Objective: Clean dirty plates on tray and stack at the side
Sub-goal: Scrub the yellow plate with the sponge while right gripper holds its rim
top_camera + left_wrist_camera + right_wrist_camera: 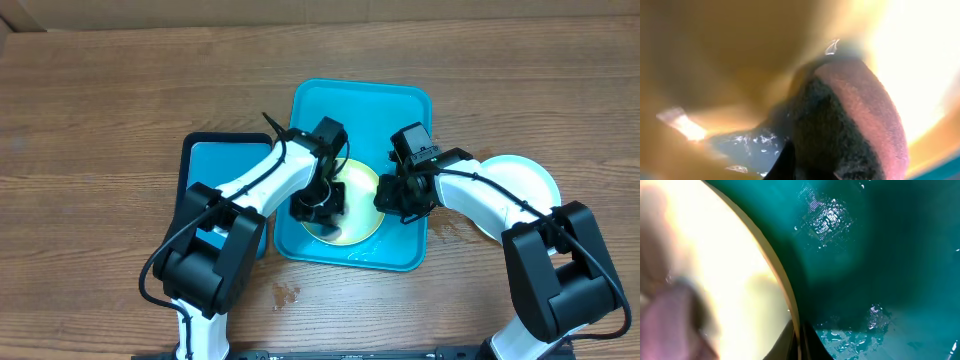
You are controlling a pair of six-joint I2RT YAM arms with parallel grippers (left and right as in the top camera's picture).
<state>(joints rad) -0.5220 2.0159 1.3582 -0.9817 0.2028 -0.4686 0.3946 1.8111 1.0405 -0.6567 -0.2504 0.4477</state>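
A yellow-green plate point(358, 212) lies in the turquoise tray point(360, 105), near its front. My left gripper point(320, 205) is down on the plate, shut on a pink sponge with a dark scrub face point(855, 125) that presses on the plate's surface point(730, 60). My right gripper point(392, 196) is shut on the plate's right rim; in the right wrist view the rim point(785, 287) runs between its fingertips point(801, 342). A pale plate point(522, 182) lies on the table to the right of the tray, partly under my right arm. A third plate does not show.
A smaller dark-rimmed blue tray point(215, 160) lies left of the turquoise tray, partly under my left arm. The turquoise tray's floor point(880, 255) is wet with droplets. A wet patch point(285, 293) marks the table in front.
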